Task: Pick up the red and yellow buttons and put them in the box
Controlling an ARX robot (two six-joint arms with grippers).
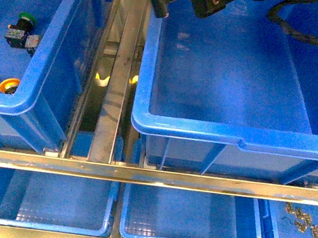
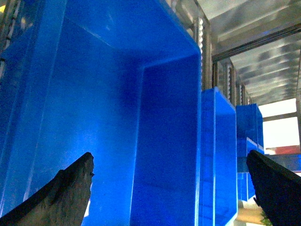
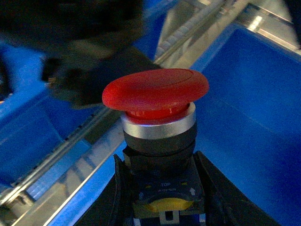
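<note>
1. We see the right end effector (image 3: 160,188) pinching a red mushroom-capped push-button switch (image 3: 156,89) by its black contact block, with a dark finger (image 3: 117,193) on either side. The cap points away from the wrist camera. A silver collar sits under it, and there is a yellow tab on the block.
2. The red switch is held in the air, touching only the fingers. On one side of it is the smooth inside of the large deep blue plastic crate (image 3: 254,108). On the other side is a metal rail (image 3: 84,155). We cannot tell whether the switch hangs within the crate's rim.
3. In the front view, dark arm hardware (image 1: 211,1) and a black ribbed cable (image 1: 313,33) hang over the far part of that crate. The stepped tab shows on the crate's front rim.
4. The left end effector (image 2: 169,188) is spread wide with nothing between its two dark fingers. It faces a tall blue crate wall.
5. A yellow-orange-capped push-button switch (image 1: 9,85) lies on its side in the neighbouring blue crate (image 1: 42,108) to the left, close to that crate's front wall.
6. Farther back in the same left crate are a green-capped switch (image 1: 25,17) and dark loose contact blocks (image 1: 18,35), just beside each other.
7. Below the crates, shallower blue bins (image 1: 41,197) sit on a lower shelf. The rightmost bin holds small metal pieces (image 1: 305,219).
</note>
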